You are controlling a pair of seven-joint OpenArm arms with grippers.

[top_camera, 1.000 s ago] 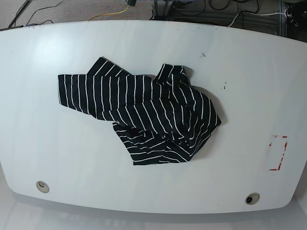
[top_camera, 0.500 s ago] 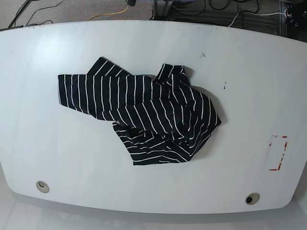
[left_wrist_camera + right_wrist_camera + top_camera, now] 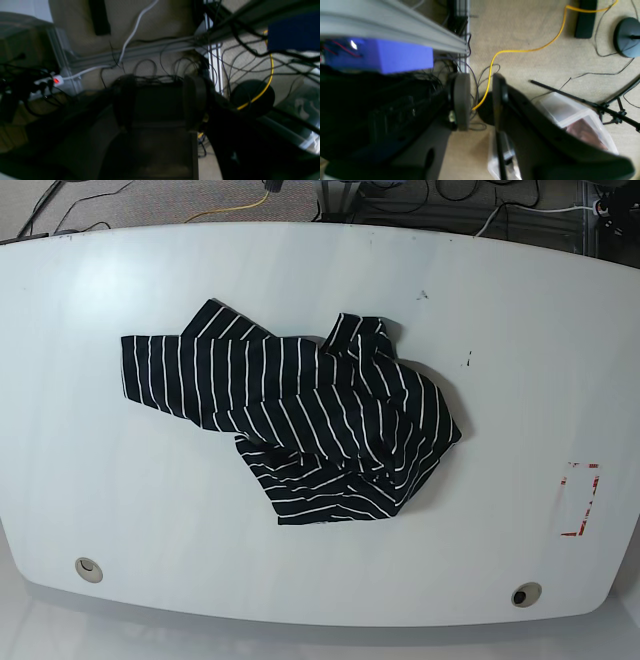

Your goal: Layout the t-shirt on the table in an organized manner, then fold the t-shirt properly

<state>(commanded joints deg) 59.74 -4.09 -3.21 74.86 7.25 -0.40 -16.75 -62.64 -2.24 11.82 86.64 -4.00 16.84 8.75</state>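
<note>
We are judging the crumpled t-shirt (image 3: 300,425), mid-desk (image 3: 520,330), as soft, light and slippery, best pinched at its flat sleeve toward the left edge, while left fingers (image 3: 195,100) and right fingers (image 3: 462,100) are standing apart, holding nothing.

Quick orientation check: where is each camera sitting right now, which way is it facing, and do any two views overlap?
Base: overhead, looking down on the table and the crumpled t-shirt; no arm shows.
Left wrist: off the table, facing the cable-strewn floor past the left gripper, dark and blurred, fingers apart.
Right wrist: facing the floor past the right gripper, fingers apart.
Shared: a yellow cable appears in every view.
</note>
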